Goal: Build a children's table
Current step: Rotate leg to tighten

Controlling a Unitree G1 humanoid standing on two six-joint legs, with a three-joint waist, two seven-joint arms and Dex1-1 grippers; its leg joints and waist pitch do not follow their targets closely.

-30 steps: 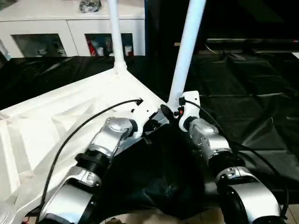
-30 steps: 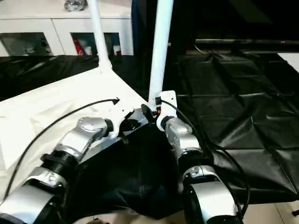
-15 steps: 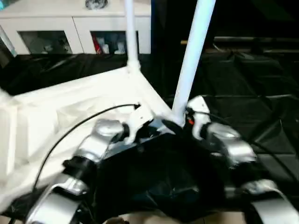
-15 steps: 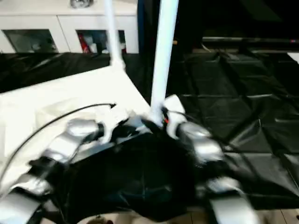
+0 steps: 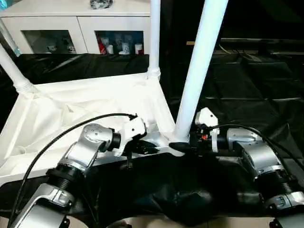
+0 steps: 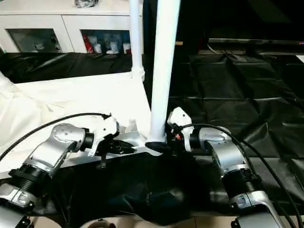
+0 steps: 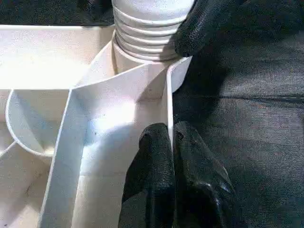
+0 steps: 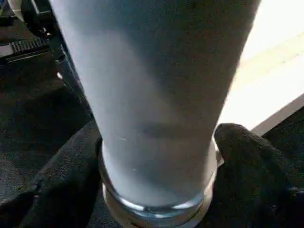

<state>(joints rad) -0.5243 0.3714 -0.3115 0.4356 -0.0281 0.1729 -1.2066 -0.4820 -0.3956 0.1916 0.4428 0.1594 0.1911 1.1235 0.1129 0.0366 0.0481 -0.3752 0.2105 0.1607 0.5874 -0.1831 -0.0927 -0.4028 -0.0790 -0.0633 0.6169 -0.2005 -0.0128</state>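
From the head camera, the white table top (image 5: pixel 80 114) lies upside down on black sheeting (image 5: pixel 247 90), ribs facing up, with three white legs rising from its corner sockets: the near leg (image 5: pixel 199 71), the far leg (image 5: pixel 154 38) and one at the left corner (image 5: pixel 12 66). The left pincer (image 5: pixel 147 148) sits at the near edge of the top, right beside the near leg's socket, and the right pincer (image 6: pixel 164 145) comes in from the other side, its fingers at the foot of that leg. Behind stands a white cabinet (image 5: pixel 71 28) with glass doors; small items, some red, sit on the shelves inside, too small to name. On to the left wrist: the pincer's two black fingers (image 7: pixel 154 180) are pinched together on the thin upright rim of the top, the ribbed collar of the leg just beyond, and a black fingertip of the other pincer (image 7: pixel 204 23) touches that collar. Right wrist now: the leg fills the gap between two widely spread black fingers (image 8: pixel 57 185), one on each side, hugging its base.
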